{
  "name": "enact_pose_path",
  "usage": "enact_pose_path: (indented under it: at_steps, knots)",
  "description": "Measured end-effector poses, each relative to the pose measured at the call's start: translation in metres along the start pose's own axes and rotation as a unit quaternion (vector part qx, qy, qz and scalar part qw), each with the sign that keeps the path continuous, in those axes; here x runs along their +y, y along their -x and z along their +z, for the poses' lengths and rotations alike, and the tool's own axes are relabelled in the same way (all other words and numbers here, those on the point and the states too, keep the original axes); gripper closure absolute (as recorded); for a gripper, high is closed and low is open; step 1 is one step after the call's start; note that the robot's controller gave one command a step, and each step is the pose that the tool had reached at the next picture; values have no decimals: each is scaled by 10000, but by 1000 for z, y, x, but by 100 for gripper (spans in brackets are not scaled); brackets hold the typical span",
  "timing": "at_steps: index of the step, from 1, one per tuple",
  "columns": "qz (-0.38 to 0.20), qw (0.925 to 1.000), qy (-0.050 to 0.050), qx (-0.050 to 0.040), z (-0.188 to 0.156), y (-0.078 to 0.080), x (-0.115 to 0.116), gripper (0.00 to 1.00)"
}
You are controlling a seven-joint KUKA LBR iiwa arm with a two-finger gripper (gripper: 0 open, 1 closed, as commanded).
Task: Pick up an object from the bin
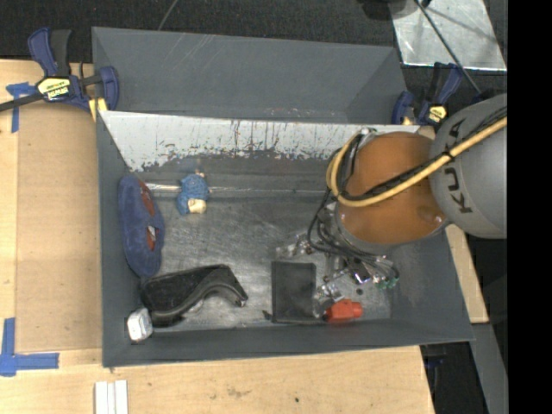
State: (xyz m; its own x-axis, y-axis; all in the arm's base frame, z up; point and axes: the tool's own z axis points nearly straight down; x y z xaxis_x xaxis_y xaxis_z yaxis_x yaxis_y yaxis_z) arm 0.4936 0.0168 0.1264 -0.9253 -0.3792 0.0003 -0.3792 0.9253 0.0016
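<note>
Red block (347,310) just beside tool (339,289); black flat pad (293,290) on its other side. Approach step; tool's opening cannot be told. Next: centre over block, close squarely.

Red thing (348,311) partly under gripper (338,291)

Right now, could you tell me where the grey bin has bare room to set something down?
Bare floor lies mid-bin, between the small blue-and-cream figure, the black curved handle-shaped piece and the flat black rectangular pad. It is crowded along the front wall and around the gripper, beside the small red block.
</note>
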Motion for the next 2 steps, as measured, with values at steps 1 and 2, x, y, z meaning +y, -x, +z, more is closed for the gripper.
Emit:
enact_pose_path:
  at_steps: [1,2]
  knots:
    - [-597,9982,-10,-9,24,11,-12,0]
    - [-955,9954,-6,6,29,-8,-3,0]
